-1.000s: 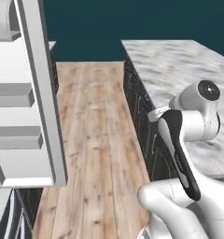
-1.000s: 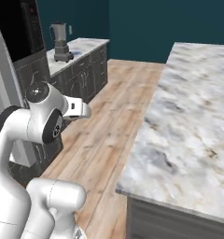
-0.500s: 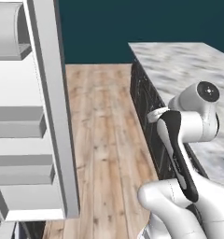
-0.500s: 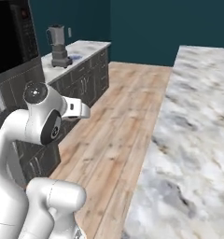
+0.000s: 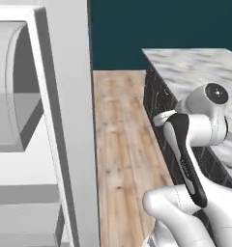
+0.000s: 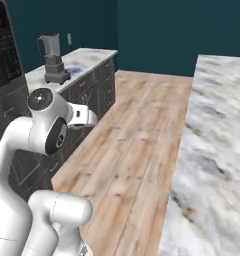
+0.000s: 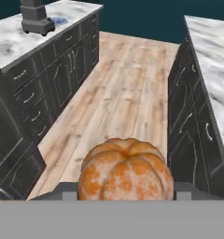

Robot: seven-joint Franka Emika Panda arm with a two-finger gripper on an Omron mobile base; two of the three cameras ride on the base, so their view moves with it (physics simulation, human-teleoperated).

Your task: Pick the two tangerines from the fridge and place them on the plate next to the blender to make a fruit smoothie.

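One tangerine [image 7: 125,170], round and orange, sits low in the hand view with my gripper [image 7: 125,195] shut on it; its fingertips show on either side of the fruit. The other tangerine is out of view. The fridge [image 5: 65,120] stands open at the left of the left base view, showing its white inside and grey shelves. Far ahead on the left counter stands the grey blender [image 6: 52,57] [image 7: 35,18]. Just to its right lies the blue-patterned plate [image 6: 75,71] [image 7: 60,21].
A wooden floor aisle [image 6: 142,125] runs between the dark cabinets [image 7: 62,70] under the blender counter and a marble-topped island [image 6: 217,125] [image 5: 200,67] on the right. A black built-in appliance [image 6: 4,45] stands at the near left.
The base has moved, so both base views have shifted: the fridge fills more of the left view and the blender counter is nearer. The grip on the tangerine holds.
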